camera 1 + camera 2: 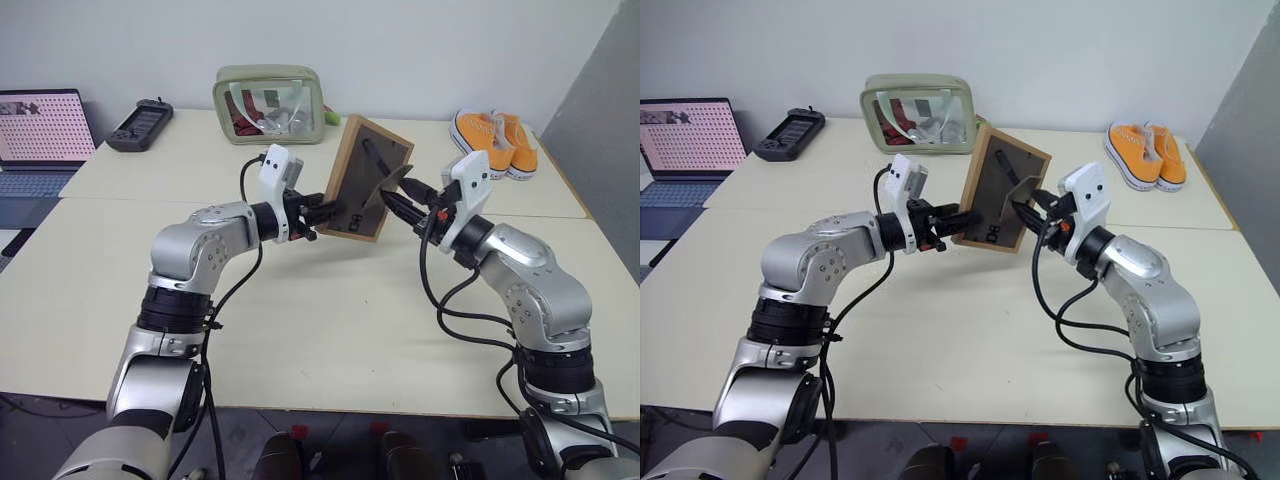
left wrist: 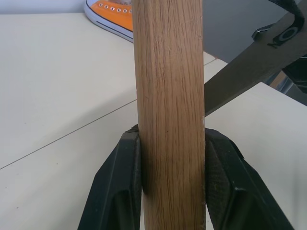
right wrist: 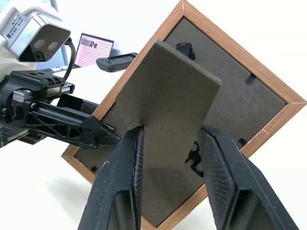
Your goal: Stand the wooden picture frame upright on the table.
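The wooden picture frame (image 1: 352,158) hangs in the air above the table (image 1: 300,330), tilted, with its dark back and fold-out stand (image 3: 172,96) turned toward me. My left gripper (image 1: 325,212) is shut on the frame's lower left wooden edge (image 2: 168,96), one finger (image 2: 120,182) pressed on each face. From the right, my right gripper (image 1: 395,195) has its fingers (image 3: 122,177) part open at the stand flap, which is swung out from the back. The picture side is hidden.
On the far table stand a pale green see-through bag (image 1: 268,103), a pair of orange shoes (image 1: 495,140) at the right, a dark handheld controller (image 1: 140,125) and an open laptop (image 1: 40,130) at the left. A seam (image 1: 120,200) separates the two tabletops.
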